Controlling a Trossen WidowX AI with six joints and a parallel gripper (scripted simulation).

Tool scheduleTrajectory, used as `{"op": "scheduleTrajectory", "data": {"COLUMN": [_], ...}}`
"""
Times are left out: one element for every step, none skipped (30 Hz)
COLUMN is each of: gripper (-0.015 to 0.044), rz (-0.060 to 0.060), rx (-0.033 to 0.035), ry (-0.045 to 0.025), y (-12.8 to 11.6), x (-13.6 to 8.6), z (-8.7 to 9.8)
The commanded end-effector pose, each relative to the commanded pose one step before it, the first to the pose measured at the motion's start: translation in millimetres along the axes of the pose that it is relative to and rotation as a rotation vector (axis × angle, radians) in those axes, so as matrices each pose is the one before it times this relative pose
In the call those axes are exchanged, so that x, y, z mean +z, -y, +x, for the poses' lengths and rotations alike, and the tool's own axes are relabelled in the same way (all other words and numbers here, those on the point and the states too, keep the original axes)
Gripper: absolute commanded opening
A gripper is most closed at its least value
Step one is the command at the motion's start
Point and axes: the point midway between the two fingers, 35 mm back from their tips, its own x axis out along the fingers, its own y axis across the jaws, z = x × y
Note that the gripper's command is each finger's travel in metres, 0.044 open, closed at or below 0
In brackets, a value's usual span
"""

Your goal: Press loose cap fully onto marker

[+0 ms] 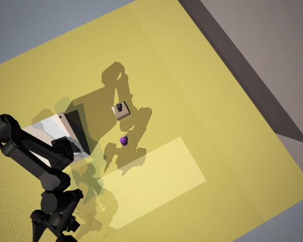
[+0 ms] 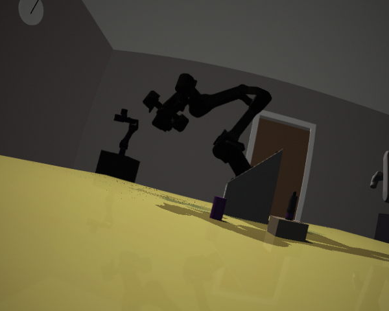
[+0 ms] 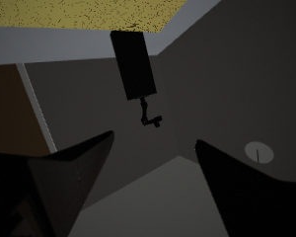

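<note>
The dark marker [image 1: 119, 107] [image 2: 292, 202] stands upright in the small beige holder block [image 1: 122, 114] [image 2: 288, 229], tip up, with a purple band low on it. The purple cap [image 1: 123, 140] [image 2: 218, 208] stands upright on the yellow table, apart from the block. My gripper [image 3: 155, 139] is open, with nothing between its fingertips in the wrist view. It is high above the table and well away from cap and marker, at the lower left in the top view. Neither cap nor marker shows in the wrist view.
The arm rises from a pale, slant-topped base [image 1: 51, 123] [image 2: 251, 195], which stands near the block and cap. The arm's shadow lies around both. A dark pedestal [image 2: 117, 165] [image 3: 133, 64] with a small arm-like thing stands beyond the table.
</note>
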Motion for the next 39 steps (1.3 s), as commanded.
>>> {"op": "scheduleTrajectory", "data": {"gripper": [0.0374, 0.0348, 0.0321, 0.0295, 0.0269, 0.0243, 0.0241, 0.0241, 0.0241, 0.0241, 0.0241, 0.0241, 0.0241, 0.0241, 0.0241, 0.0241, 0.0241, 0.0241, 0.0241, 0.0241, 0.0241, 0.0241, 0.0241, 0.0241, 0.0241, 0.0241, 0.0241, 0.0241, 0.0241, 0.0241, 0.0241, 0.0241, 0.0241, 0.0241, 0.0241, 0.0241, 0.0241, 0.0241, 0.0241], "rz": [0.0071, 0.0215, 0.0372, 0.0461, 0.0459, 0.0458, 0.0456, 0.0455, 0.0453, 0.0451, 0.0529, 0.0572, 0.0568, 0.0564, 0.0312, 0.0272, 0.0274, 0.0275, 0.0273, 0.0272, 0.0241, 0.0241, 0.0243, 0.0242, 0.0243, 0.0245, 0.0244, 0.0242, 0.0240, 0.0241, 0.0278, 0.0275, 0.0273, 0.0271, 0.0267, 0.0267, 0.0264, 0.0261, 0.0258], "rx": [-0.00858, -0.02535, -0.02623, -0.01463, -0.00974, -0.00751, -0.00525, -0.00295, -0.00064, 0.00169, 0.00498, 0.00906, 0.01280, 0.01644, 0.01070, 0.01024, 0.01115, 0.01204, 0.01278, 0.01356, 0.01400, 0.01472, 0.01561, 0.01630, 0.01710, 0.01796, 0.01861, 0.01916, 0.01962, 0.02024, 0.02058, 0.02088, 0.02116, 0.02134, 0.02134, 0.02156, 0.02152, 0.02138, 0.02119], "ry": [0.00886, 0.02710, 0.03869, 0.03925, 0.03802, 0.03853, 0.03889, 0.03911, 0.03917, 0.03907, 0.04575, 0.04912, 0.04804, 0.04663, 0.02526, 0.02163, 0.02134, 0.02096, 0.02033, 0.01975, 0.02022, 0.01963, 0.01924, 0.01856, 0.01799, 0.01744, 0.01666, 0.01578, 0.01485, 0.01404, 0.01171, 0.01064, 0.00957, 0.00847, 0.00734, 0.00629, 0.00519, 0.00409, 0.00301], "y": [1.79, 5.34, 6.32, 4.72, 3.68, 3.08, 2.46, 1.83, 1.19, 0.55, -0.14, -1.16, -2.24, -3.31, -2.41, -2.39, -2.66, -2.93, -3.16, -3.41, -3.64, -3.86, -4.13, -4.35, -4.60, -4.87, -5.09, -5.28, -5.45, -5.67, -5.84, -6.00, -6.15, -6.29, -6.37, -6.52, -6.59, -6.64, -6.67], "x": [2.13, 6.46, 9.65, 10.47, 10.38, 10.59, 10.77, 10.92, 11.02, 11.09, 13.11, 14.24, 14.12, 13.90, 7.61, 6.56, 6.53, 6.47, 6.34, 6.22, 6.10, 5.98, 5.91, 5.76, 5.64, 5.54, 5.36, 5.15, 4.92, 4.73, 4.48, 4.20, 3.93, 3.64, 3.33, 3.06, 2.75, 2.44, 2.13], "z": [-0.23, -0.81, -0.90, -0.54, -0.48, -0.53, -0.59, -0.65, -0.70, -0.75, -1.00, -1.19, -1.27, -1.34, -0.69, -0.61, -0.63, -0.65, -0.67, -0.68, -0.83, -0.85, -0.87, -0.88, -0.90, -0.92, -0.94, -0.95, -0.95, -0.97, -0.80, -0.81, -0.82, -0.83, -0.83, -0.85, -0.85, -0.85, -0.86]}}
